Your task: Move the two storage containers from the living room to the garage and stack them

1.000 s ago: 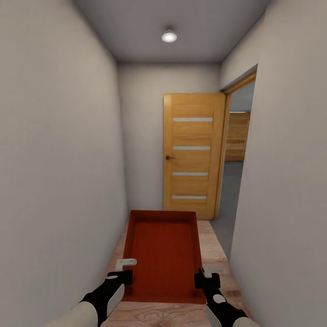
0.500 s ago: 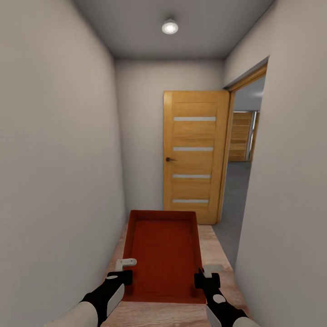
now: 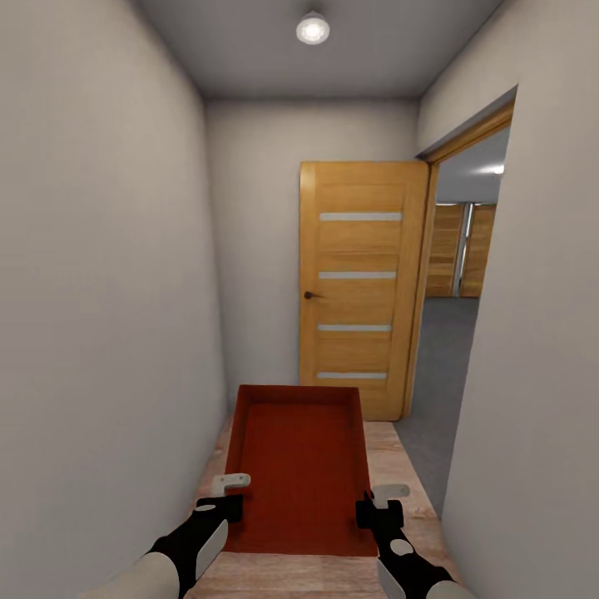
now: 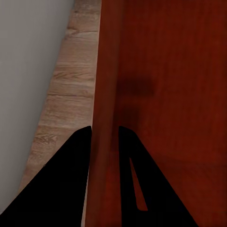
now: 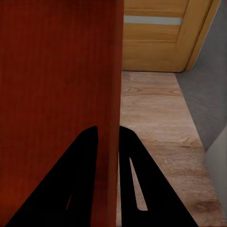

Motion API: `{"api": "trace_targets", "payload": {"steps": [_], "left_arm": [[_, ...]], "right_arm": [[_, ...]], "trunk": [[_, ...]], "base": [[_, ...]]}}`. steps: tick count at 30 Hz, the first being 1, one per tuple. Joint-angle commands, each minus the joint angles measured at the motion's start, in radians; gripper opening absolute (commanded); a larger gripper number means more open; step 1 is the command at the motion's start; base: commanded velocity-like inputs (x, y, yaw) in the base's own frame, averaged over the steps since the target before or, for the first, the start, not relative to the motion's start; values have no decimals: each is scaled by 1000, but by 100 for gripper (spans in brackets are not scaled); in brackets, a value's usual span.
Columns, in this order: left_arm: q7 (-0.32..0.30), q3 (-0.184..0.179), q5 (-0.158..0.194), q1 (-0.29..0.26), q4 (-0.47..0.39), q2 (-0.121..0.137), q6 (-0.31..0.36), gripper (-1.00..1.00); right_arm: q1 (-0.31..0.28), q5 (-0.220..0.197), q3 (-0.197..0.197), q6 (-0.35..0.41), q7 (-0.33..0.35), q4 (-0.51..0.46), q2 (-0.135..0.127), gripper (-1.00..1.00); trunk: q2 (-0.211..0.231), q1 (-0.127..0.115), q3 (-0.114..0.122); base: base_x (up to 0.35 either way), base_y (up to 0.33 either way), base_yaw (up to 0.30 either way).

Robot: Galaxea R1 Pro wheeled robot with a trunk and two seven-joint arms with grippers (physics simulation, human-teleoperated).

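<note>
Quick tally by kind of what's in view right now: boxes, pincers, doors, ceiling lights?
Red-orange box: 1
Pincers clamped on its side walls, left pincer and right pincer: 2
Wooden door standing open ahead: 1
Ceiling light: 1
Total: 5

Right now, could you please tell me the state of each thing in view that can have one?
storage container: empty, level, carried above the wood floor by both side walls.
left gripper: shut on the container's left wall.
right gripper: shut on the container's right wall.
wood-panelled door: swung open against the end wall.
doorway: open, grey floor beyond.
ceiling light: on.
</note>
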Motion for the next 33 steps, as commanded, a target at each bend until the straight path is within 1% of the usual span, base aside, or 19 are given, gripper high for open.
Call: {"api": "trace_targets", "payload": {"steps": [1,21,25,33], "left_arm": [[13,15,-19,-1,-6,13,7,-100],[13,15,-18,-1,-7,13,7,-100],[13,15,-18,-1,-8,13,6,-100],[13,15,-18,-1,-8,13,6,-100]], "right_arm": [[-1,4,-33,-4,-3,2,0,-100],[-1,4,-33,-5,-3,2,0,-100],[-1,4,-33,-5,-3,2,1,-100],[-1,4,-33,-5,-3,2,0,-100]], "trunk": [[-1,1,-2],[-1,1,-2],[-1,1,-2],[-1,1,-2]], "base": [[322,0,0],[316,0,-4],[113,0,-165],[16,0,-265]]}}
